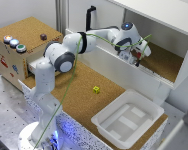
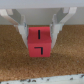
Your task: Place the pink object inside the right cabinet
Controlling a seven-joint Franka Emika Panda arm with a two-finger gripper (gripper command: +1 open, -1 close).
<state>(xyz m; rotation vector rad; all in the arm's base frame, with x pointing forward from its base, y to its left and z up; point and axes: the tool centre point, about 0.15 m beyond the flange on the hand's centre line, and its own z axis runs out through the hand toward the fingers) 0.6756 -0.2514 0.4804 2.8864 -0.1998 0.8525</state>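
In the wrist view the pink object (image 2: 39, 43), a small pinkish-red block with black marks, sits between the fingers of my gripper (image 2: 40, 31), which is shut on it. The block is just above or on the cork-brown floor (image 2: 45, 67) of the right cabinet; I cannot tell which. In the exterior view the arm reaches into the right cabinet (image 1: 166, 64), and the gripper (image 1: 137, 56) is low near its front edge, with a red spot of the block (image 1: 139, 55) at the fingertips.
A small yellow cube (image 1: 96, 89) lies on the cork table top. A white tray (image 1: 127, 118) stands at the front, at the exterior view's right. A cork-clad box with buttons (image 1: 23, 42) is at the left. A white door with a black handle (image 1: 90, 16) stands beside the cabinet.
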